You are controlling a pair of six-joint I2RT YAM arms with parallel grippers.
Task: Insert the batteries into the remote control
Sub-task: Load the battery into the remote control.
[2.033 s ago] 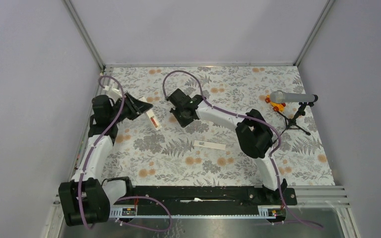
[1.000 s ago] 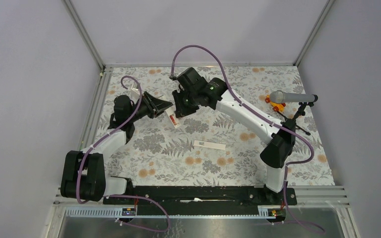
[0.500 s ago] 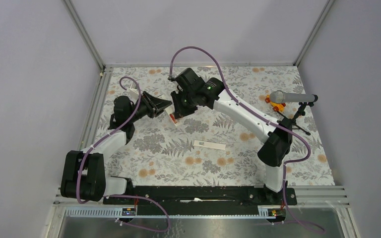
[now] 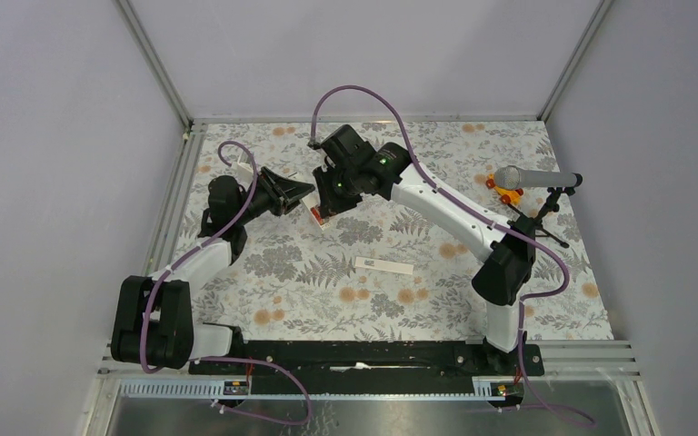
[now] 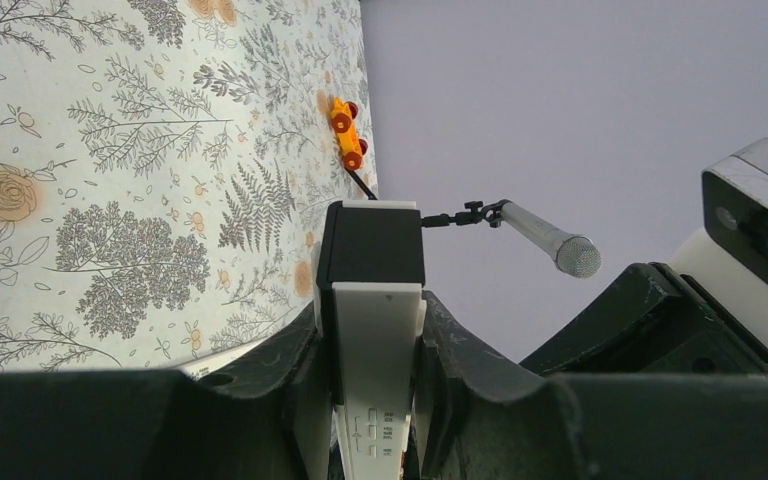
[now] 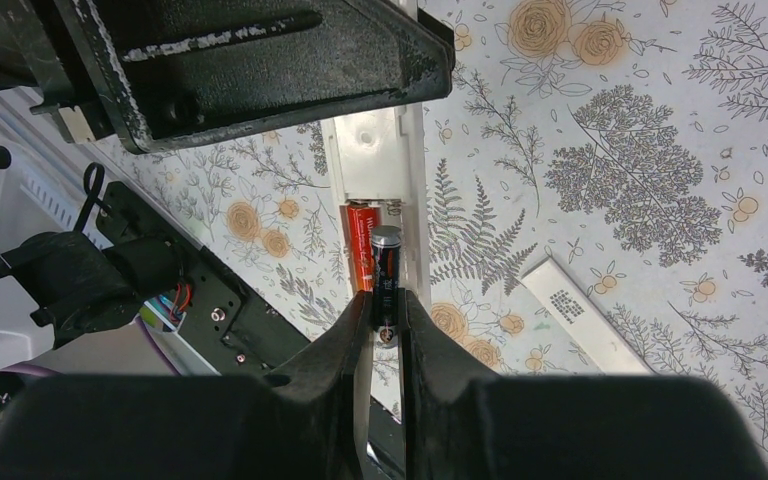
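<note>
Top view: left gripper [image 4: 302, 194] and right gripper [image 4: 328, 202] meet over the far left part of the flowered table [image 4: 309, 300], with the remote control [image 4: 317, 216] between them. White cover strip [image 4: 386, 265] lies flat near the centre. Microphone [image 4: 529, 177] on its stand and orange toy [image 4: 506, 193] sit at the far right. Left wrist view: left gripper clenched on the remote control, whose dark end projects past the fingers. Right wrist view: right gripper grasps one battery [image 6: 386, 262], dark with a grey cap, over the remote control's open compartment. A second battery [image 6: 359, 250], red, lies in that compartment just beside it.
</note>
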